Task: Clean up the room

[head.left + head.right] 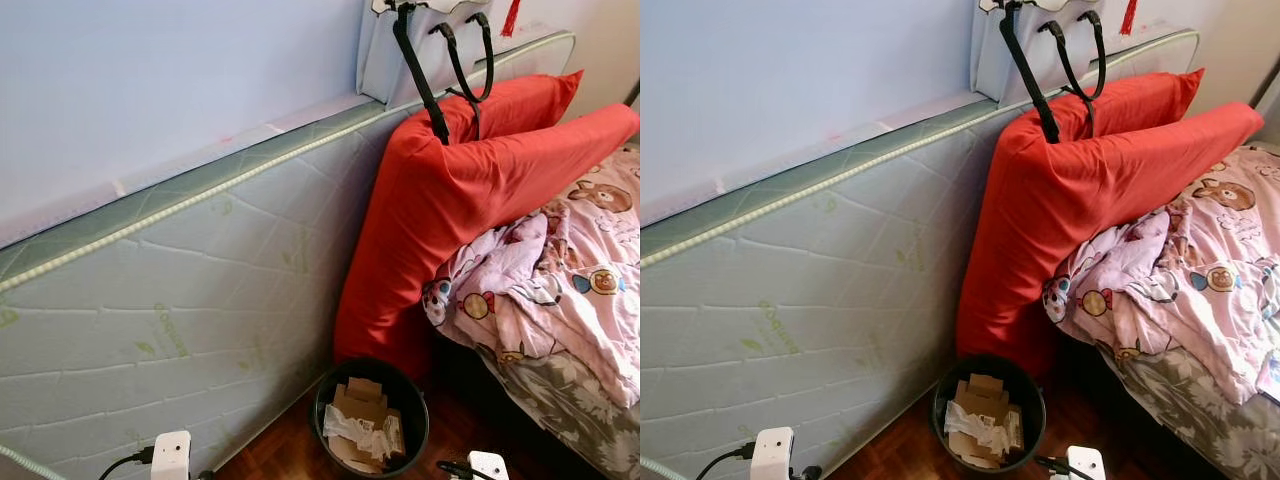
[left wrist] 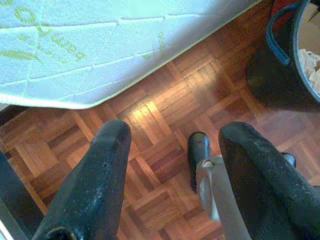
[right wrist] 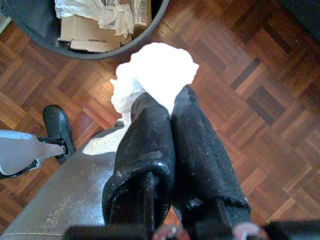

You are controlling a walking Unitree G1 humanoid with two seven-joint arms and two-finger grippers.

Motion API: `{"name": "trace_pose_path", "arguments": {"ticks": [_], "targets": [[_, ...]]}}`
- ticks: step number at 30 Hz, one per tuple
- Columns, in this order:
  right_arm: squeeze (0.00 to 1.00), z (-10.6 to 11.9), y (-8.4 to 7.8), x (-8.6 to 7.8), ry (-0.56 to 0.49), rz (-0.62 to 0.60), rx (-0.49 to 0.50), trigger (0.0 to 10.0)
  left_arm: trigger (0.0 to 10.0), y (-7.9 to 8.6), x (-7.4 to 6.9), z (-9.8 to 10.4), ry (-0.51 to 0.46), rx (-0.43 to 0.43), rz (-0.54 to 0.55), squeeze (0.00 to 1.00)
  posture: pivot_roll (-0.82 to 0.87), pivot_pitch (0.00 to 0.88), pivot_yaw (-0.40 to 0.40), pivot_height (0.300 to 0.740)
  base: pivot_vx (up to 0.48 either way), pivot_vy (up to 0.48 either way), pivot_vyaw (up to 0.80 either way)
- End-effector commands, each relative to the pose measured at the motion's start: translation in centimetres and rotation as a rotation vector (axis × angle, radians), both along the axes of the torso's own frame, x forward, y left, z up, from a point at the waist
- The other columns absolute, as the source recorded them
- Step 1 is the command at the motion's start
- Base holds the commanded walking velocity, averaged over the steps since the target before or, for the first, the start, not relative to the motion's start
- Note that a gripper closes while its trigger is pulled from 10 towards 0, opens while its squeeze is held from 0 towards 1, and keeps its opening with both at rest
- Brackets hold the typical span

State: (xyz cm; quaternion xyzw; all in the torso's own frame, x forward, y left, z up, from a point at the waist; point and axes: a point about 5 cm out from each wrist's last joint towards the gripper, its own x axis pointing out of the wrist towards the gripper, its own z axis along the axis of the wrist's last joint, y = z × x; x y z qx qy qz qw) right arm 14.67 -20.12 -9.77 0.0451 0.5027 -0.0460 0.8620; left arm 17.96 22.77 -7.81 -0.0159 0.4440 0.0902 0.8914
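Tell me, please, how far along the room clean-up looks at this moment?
Cardboard and crumpled paper already sit in the black bin. In hand: the right hand is shut on a white tissue wad near the bin's rim, not yet dropped in. The left hand is open above the parquet. Left: bin the wad.

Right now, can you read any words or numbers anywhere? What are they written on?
No text can be read for sure.
Green printed logo on the mattress: blurred and slanted, not legible.
Barcode label on the cardboard in the black bin: too small to read.
Cartoon bears on the pink blanket: pictures, no readable words.
The right gripper, shut on white crumpled paper, shows no lettering.
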Motion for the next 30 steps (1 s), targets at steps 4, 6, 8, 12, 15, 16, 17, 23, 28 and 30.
{"name": "trace_pose_path", "arguments": {"ticks": [4, 6, 8, 12, 15, 16, 17, 23, 28, 30], "targets": [[0.0, 0.1, -0.1, 0.2, -0.009, 0.018, -0.005, 10.0, 10.0, -0.1, -0.2, -0.1, 0.014, -0.004, -0.003, 0.0, 0.03, 0.0, -0.02, 0.74, 0.294, 0.0, 0.2], [0.0, 0.1, -0.1, 0.3, -0.01, 0.016, -0.004, 10.0, 10.0, -0.1, -0.1, -0.1, 0.013, -0.006, -0.003, 0.0, 0.03, 0.0, -0.022, 0.74, 0.3, 0.0, 0.8], [0.0, 0.2, -0.2, 0.3, -0.013, 0.006, 0.0, 10.0, 10.0, -0.1, -0.1, -0.1, 0.011, -0.007, -0.002, 0.0, 0.03, 0.0, -0.023, 0.74, 0.306, 0.0, 0.63], [0.0, 0.2, -0.2, 0.3, -0.012, 0.003, 0.001, 10.0, 10.0, -0.2, 0.0, -0.1, 0.009, -0.01, 0.0, 0.0, 0.04, 0.0, -0.027, 0.74, 0.304, 0.0, 0.0], [0.0, 0.2, -0.2, 0.4, -0.011, 0.004, 0.0, 10.0, 10.0, -0.2, 0.0, -0.1, 0.008, -0.012, 0.004, 0.0, 0.03, 0.0, -0.03, 0.74, 0.279, 0.0, 0.0], [0.0, 0.2, -0.3, 0.4, -0.012, 0.006, -0.001, 10.0, 10.0, -0.3, 0.0, -0.1, 0.006, -0.013, 0.007, 0.0, 0.03, 0.0, -0.03, 0.74, 0.0, 0.0, 0.0], [0.0, 0.2, -0.3, 0.4, -0.013, 0.008, -0.002, 10.0, 10.0, -0.3, 0.1, -0.1, 0.005, -0.014, 0.01, 0.0, 0.03, 0.0, -0.03, 0.74, 0.0, 0.0, 0.0], [0.0, 0.4, -0.3, 0.9, -0.05, 0.032, -0.002, 10.0, 10.0, -0.3, 0.2, 0.0, -0.024, -0.034, 0.048, 0.0, 0.02, 0.0, -0.029, 0.74, 0.0, 0.0, 0.0], [0.0, 0.8, -0.3, 1.3, -0.125, 0.014, 0.022, 10.0, 10.0, -0.4, 0.5, 0.3, -0.109, -0.071, 0.103, 0.0, 0.02, 0.0, -0.031, 0.74, 0.0, 0.0, 0.0], [0.0, 0.9, -0.3, 1.4, -0.145, 0.01, 0.029, 10.0, 10.0, -0.4, 0.6, 0.4, -0.136, -0.08, 0.129, 0.0, 0.02, 0.0, -0.033, 0.74, 0.0, 0.0, 0.0]]}}
